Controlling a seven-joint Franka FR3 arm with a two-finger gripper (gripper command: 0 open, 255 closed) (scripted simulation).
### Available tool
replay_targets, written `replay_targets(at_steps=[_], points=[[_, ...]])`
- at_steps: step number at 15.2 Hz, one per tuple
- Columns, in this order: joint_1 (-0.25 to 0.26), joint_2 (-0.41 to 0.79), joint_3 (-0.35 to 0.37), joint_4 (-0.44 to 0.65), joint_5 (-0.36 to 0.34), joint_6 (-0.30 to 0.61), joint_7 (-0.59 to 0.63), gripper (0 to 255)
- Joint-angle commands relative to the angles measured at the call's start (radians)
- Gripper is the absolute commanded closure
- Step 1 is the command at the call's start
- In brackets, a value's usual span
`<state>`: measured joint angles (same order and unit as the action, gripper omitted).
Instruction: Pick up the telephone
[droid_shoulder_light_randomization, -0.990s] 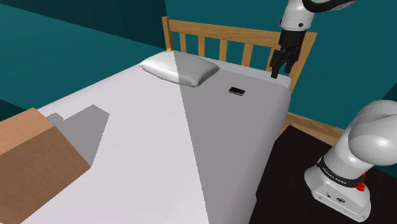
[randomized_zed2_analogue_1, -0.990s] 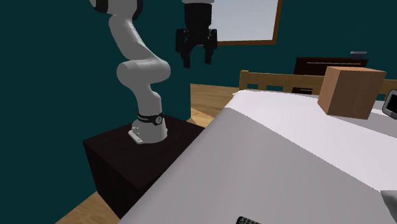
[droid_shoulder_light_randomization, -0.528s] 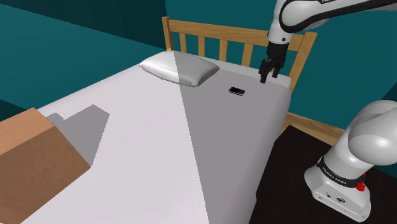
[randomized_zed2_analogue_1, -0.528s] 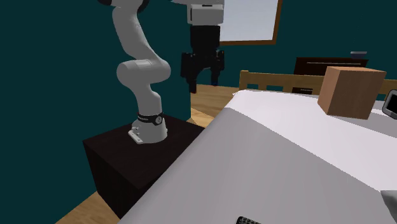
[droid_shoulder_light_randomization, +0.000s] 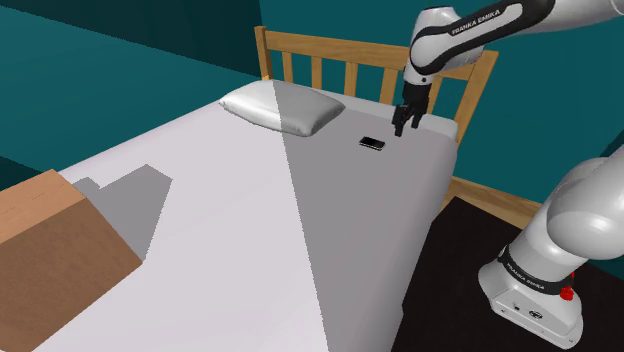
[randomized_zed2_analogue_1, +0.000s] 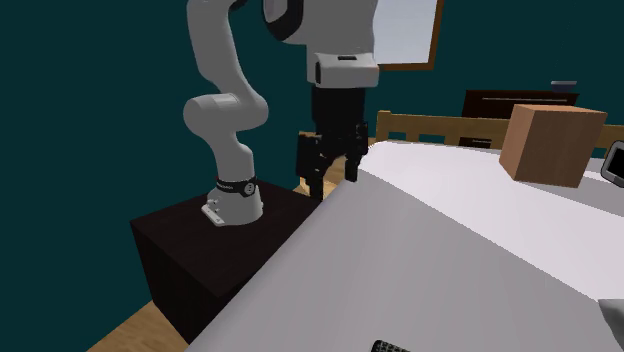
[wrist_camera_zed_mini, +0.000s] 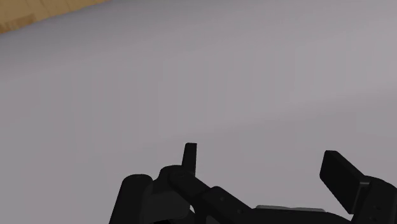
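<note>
The arm's base sat on its dark stand beside the bed, with a brown box at the bed's near end. Farther up the sheet, the small black telephone lay flat near the pillow. The claw hovered just beside it, fingers spread apart and holding nothing, before the wooden headboard.

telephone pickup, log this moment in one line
stage: pre-grasp | jaws: open, empty, over bed, right of telephone in shoulder view | telephone: flat on bed, untouched

Even light, hard-edged shadow across bed
</note>
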<state>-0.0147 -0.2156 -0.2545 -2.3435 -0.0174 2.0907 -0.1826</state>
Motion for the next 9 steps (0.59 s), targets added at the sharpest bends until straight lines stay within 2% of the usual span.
replay_targets(at_steps=[1, 9], points=[[-0.002, 0.077, -0.018, 0.035, 0.014, 0.047, -0.038, 0], [-0.029, 0.388, -0.045, 0.223, 0.113, 0.178, -0.186, 0]])
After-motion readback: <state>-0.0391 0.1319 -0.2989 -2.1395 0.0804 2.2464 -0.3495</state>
